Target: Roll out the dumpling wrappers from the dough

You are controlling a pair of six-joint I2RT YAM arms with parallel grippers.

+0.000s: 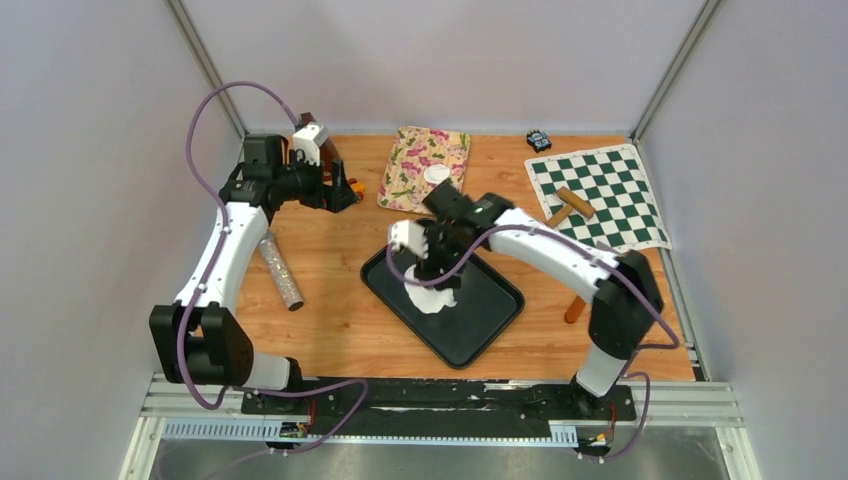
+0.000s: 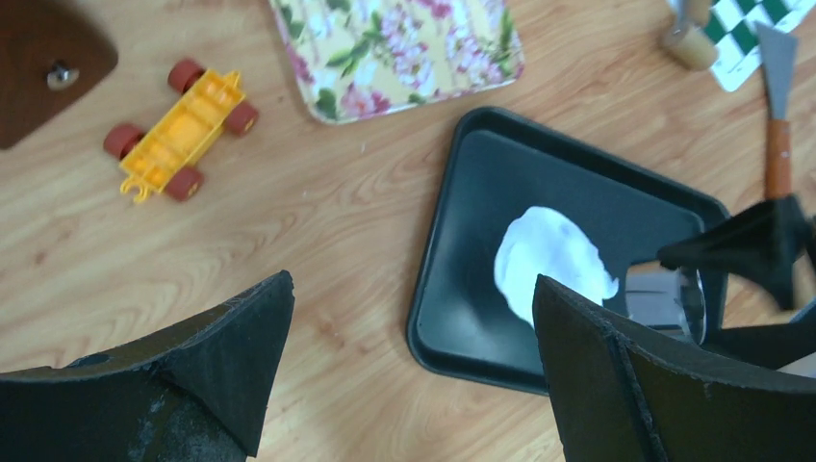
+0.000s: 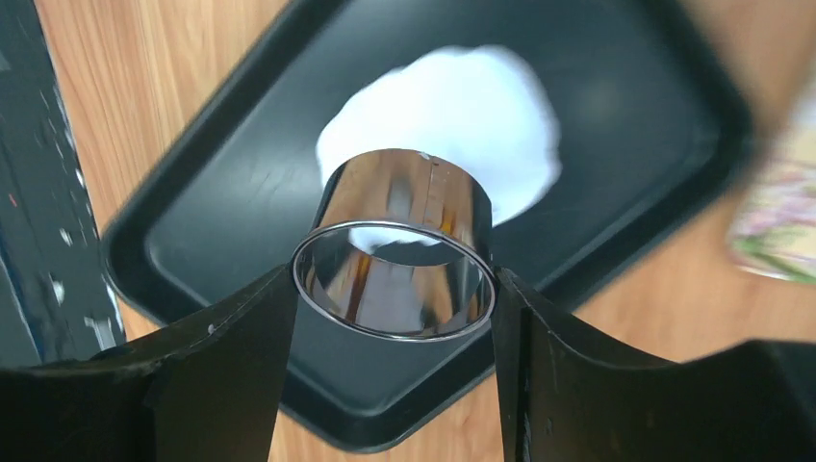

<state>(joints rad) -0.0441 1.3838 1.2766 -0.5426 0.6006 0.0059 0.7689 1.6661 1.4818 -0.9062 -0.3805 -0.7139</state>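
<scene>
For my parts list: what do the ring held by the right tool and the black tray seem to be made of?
Ring: polished metal, probably steel; its wall mirrors the scene. Tray: smooth black, faint sheen; coated metal or plastic, unclear.

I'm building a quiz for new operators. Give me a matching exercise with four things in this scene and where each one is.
Things:
1. cutter
2. dough
3. wrapper
4. wooden tool

Places:
A. on the chess mat
B. on the black tray
C. in the right gripper
D. on the floral tray

Pairs: 1-C, 2-B, 3-D, 4-A
</scene>
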